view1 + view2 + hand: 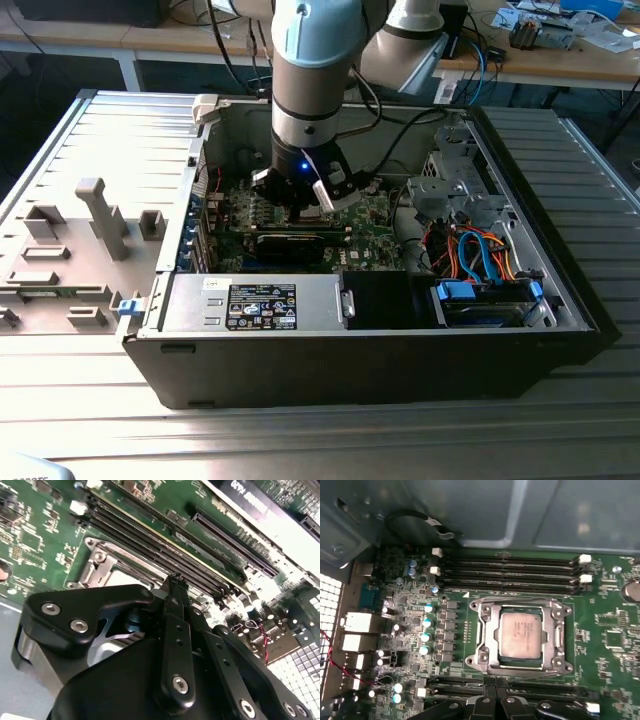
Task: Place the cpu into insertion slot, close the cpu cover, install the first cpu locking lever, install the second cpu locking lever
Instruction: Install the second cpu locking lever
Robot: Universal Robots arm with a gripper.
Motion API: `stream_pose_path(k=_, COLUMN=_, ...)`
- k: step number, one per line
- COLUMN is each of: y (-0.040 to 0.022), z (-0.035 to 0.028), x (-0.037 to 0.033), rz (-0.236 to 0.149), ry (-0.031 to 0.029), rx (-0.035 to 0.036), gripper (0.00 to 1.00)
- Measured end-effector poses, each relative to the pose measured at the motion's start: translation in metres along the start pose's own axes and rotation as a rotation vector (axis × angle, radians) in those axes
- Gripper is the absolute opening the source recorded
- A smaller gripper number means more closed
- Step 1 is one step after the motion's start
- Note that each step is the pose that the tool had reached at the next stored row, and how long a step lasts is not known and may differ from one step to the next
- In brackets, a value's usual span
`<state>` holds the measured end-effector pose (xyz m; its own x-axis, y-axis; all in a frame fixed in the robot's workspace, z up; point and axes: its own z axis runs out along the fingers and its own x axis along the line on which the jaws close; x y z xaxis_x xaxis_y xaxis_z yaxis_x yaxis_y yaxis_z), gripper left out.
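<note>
The cpu (521, 632), a dull silver square, lies flat in the insertion slot (474, 661) on the green motherboard. The cpu cover (487, 630), a silvery frame, lies down around it. Thin lever rods run along two opposite sides of the frame; I cannot tell whether they are latched. My gripper (493, 682) is shut with nothing between its fingers, its tips hovering just beside the socket's edge over a black card slot. In the second wrist view the shut gripper (175, 581) stands next to the socket's corner (100, 560). The exterior view has the gripper (300, 212) deep in the open computer case.
Long black memory slots (510, 570) run along the socket's far side. A black labelled power-supply box (262, 305) and a drive bay with blue and orange cables (480, 285) line the case front. The case walls (400, 375) hem the arm in. A grey side panel (80, 240) lies at the exterior view's left.
</note>
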<state>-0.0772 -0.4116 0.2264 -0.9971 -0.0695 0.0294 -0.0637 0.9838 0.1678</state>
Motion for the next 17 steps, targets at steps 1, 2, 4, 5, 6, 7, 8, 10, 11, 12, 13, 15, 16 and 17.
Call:
stream_pose_path(k=1, y=-0.0001, z=0.0012, x=0.0019, rz=-0.001, ry=0.0, rx=-0.0029, gripper=0.11)
stream_pose_path(k=2, y=-0.0002, z=0.0031, x=0.0042, rz=-0.003, ry=0.0, rx=-0.0074, gripper=0.11)
stream_pose_path(k=4, y=-0.0009, z=0.0079, x=0.0072, rz=-0.015, ry=0.0021, rx=-0.0091, gripper=0.11)
stream_pose_path(k=5, y=-0.0011, z=0.0096, x=0.008, rz=-0.023, ry=0.0034, rx=-0.0098, gripper=0.11)
stream_pose_path(k=6, y=-0.0013, z=0.0109, x=0.0085, rz=-0.029, ry=0.0044, rx=-0.0108, gripper=0.11)
stream_pose_path(k=7, y=-0.0015, z=0.013, x=0.0097, rz=-0.04, ry=0.006, rx=-0.0133, gripper=0.11)
stream_pose_path(k=8, y=-0.0017, z=0.0142, x=0.0104, rz=-0.046, ry=0.007, rx=-0.0152, gripper=0.11)
stream_pose_path(k=10, y=-0.0019, z=0.0167, x=0.0118, rz=-0.056, ry=0.0082, rx=-0.0218, gripper=0.11)
stream_pose_path(k=11, y=-0.0018, z=0.0179, x=0.0123, rz=-0.062, ry=0.0081, rx=-0.03, gripper=0.11)
stream_pose_path(k=12, y=-0.0018, z=0.0183, x=0.0131, rz=-0.064, ry=0.0082, rx=-0.035, gripper=0.11)
stream_pose_path(k=13, y=-0.0018, z=0.0188, x=0.0137, rz=-0.066, ry=0.008, rx=-0.0393, gripper=0.11)
stream_pose_path(k=15, y=-0.0019, z=0.0199, x=0.0154, rz=-0.069, ry=0.0076, rx=-0.0495, gripper=0.11)
stream_pose_path(k=16, y=-0.002, z=0.0204, x=0.0159, rz=-0.07, ry=0.0074, rx=-0.0526, gripper=0.11)
stream_pose_path(k=17, y=-0.002, z=0.0209, x=0.0162, rz=-0.071, ry=0.0073, rx=-0.0564, gripper=0.11)
